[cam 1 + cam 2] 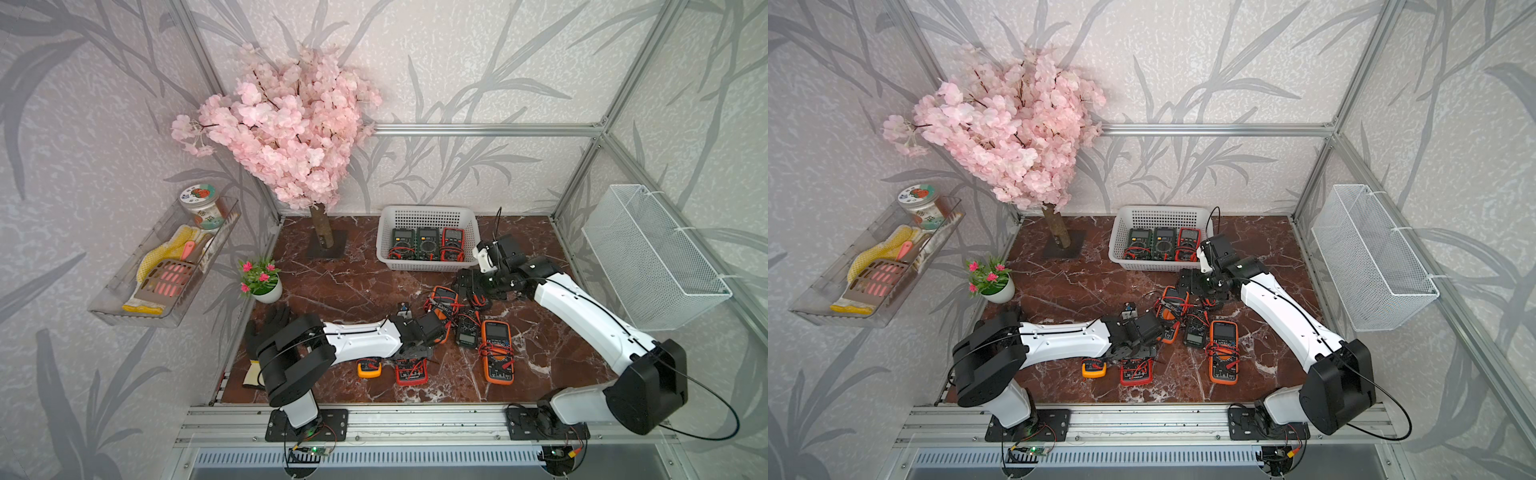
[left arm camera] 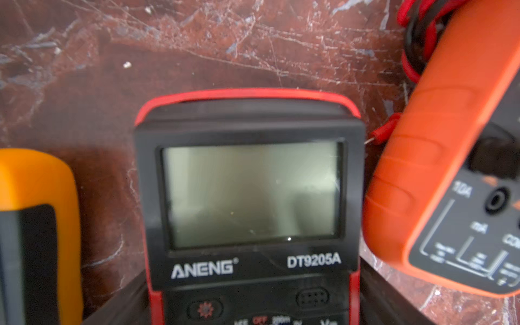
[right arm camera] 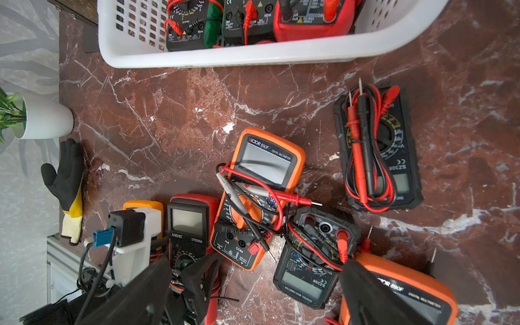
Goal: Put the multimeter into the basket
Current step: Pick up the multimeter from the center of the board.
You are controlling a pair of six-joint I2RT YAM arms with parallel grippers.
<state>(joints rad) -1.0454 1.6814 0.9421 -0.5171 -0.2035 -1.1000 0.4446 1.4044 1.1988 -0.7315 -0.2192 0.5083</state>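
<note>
I have the left gripper [image 1: 411, 352] low over the red multimeter [image 1: 411, 371], which lies flat on the marble table [image 1: 340, 291] in the lower centre of both top views, near the front edge. In the left wrist view its fingers [image 2: 121, 304] sit on either side of the meter's body, hard against its red sides. Whether they are pressing yet or only straddling it, I cannot tell.

It is tight there. A small yellow meter [image 1: 369, 369] lies just beside it on the left. An orange meter [image 2: 439, 168] angles in on the right, its corner nearly at the red case, with coiled leads behind.

The right gripper [image 1: 471, 291] hangs right of centre, just below the basket's near right corner, above the heap of meters. Its jaws stand wide with nothing between them.

The basket [image 1: 428, 266] sits at the back of the table, upper centre of frame. Three meters [image 1: 428, 244] stand side by side inside, filling most of its width. Its flared near rim [image 3: 253, 56] is unobstructed.

Between that rim and the heap runs a bare band of marble, widest toward centre left. A long orange meter [image 1: 497, 351] and two black ones [image 1: 467, 328] crowd the space right of the red one. On the left edge stand a potted plant [image 1: 262, 282] and a glove [image 3: 67, 180].
</note>
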